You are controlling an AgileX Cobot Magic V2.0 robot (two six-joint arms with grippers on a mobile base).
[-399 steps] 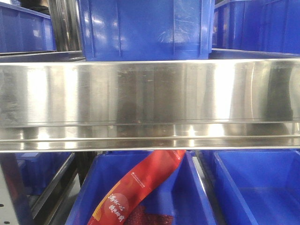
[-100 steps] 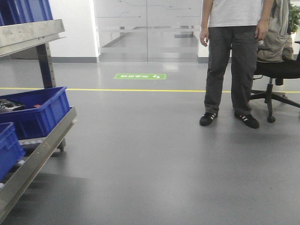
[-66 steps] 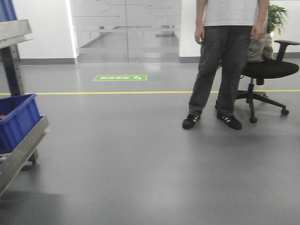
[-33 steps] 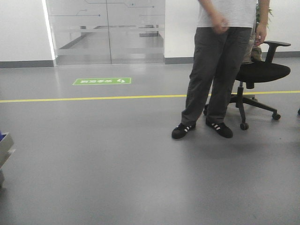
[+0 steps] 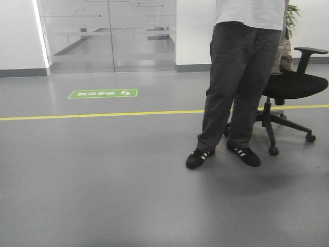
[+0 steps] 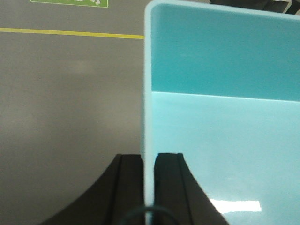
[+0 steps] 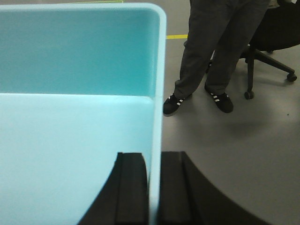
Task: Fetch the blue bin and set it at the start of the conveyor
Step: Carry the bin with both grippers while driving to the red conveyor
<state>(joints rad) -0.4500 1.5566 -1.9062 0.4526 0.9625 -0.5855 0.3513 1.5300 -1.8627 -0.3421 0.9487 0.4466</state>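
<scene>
**Item: blue bin, carried at both side walls, over grey floor**

- Blue bin (image 6: 220, 117) – pale turquoise tub with a rolled rim and smooth interior, nothing visible inside. It is held up between the two grippers with grey floor (image 6: 65, 103) beneath and beyond it.
- Left gripper (image 6: 149, 161) – black fingers pressed on the bin's left wall, one on the outer face and one on the inner face. The wall runs straight ahead from the fingertips to the far corner of the rim.
- Right gripper (image 7: 153, 161) – the same pinch on the opposite wall, one finger inside the tub and one outside. The bin's floor spreads away to the inner side of this gripper.
- Person (image 7: 215, 47) – white shirt, dark trousers, black shoes with white stripes. Stands on the floor ahead of the right gripper and to its outer side, well apart from the bin.
- Office chair (image 7: 276, 33) – black, on castors, just beside the person on the farther side.
- Yellow line (image 6: 70, 33) – crosses the floor ahead of the left gripper, on its outer side.
- Green floor sign (image 6: 70, 2) – lies just beyond the yellow line.
- Glass doors (image 5: 108, 31) – frosted, set in the white wall at the far end, seen in the front view.
</scene>
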